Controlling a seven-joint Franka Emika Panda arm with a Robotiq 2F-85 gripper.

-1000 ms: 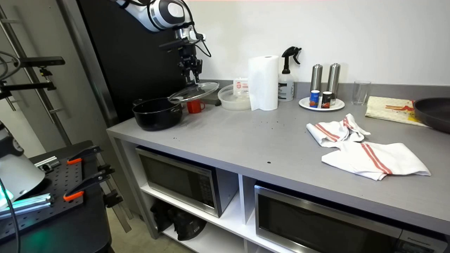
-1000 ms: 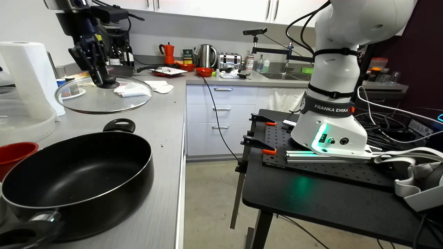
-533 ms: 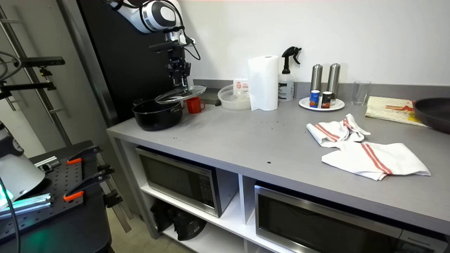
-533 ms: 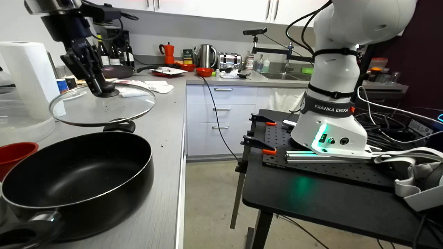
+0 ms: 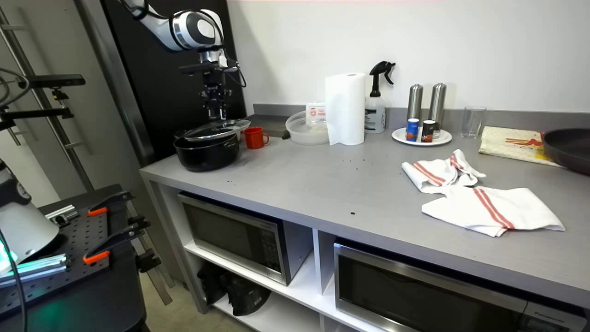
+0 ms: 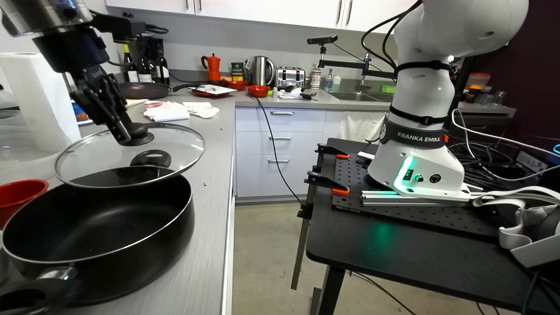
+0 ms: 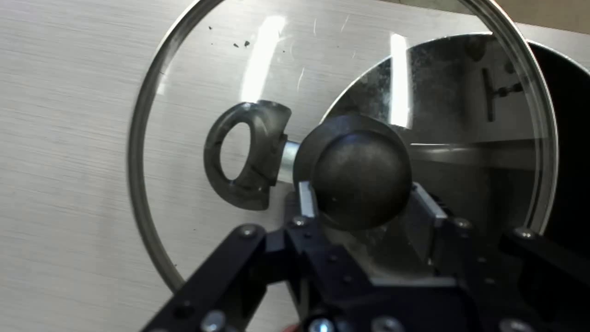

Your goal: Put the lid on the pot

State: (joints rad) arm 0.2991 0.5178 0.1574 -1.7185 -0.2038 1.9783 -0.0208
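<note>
The clear-glass lid (image 6: 94,164) hangs by its dark knob (image 7: 362,180) from my gripper (image 7: 366,198). The fingers (image 7: 307,200) stand on both sides of the knob, shut on it. The black pot (image 6: 144,249) stands on the counter, its inside open to view from the near side. The lid is above the pot's far part and is not centred on it, slightly tilted. In the wrist view one pot handle (image 7: 251,157) shows through the glass, and the pot (image 7: 569,87) sticks out past the lid's right side. An exterior view also shows the lid (image 5: 203,133) over the pot (image 5: 207,159).
A red cup (image 5: 255,138) stands close beside the pot. A plastic tub (image 5: 308,133) and a paper towel roll (image 5: 345,110) stand farther along the wall. The pot is near the counter's end and front edge (image 5: 193,182). A dark panel (image 5: 170,92) rises behind it.
My gripper has carried the lid toward the pot and lowered it. The lid was beyond the pot's far handle and now overlaps the pot's far part. The pot has not moved.
</note>
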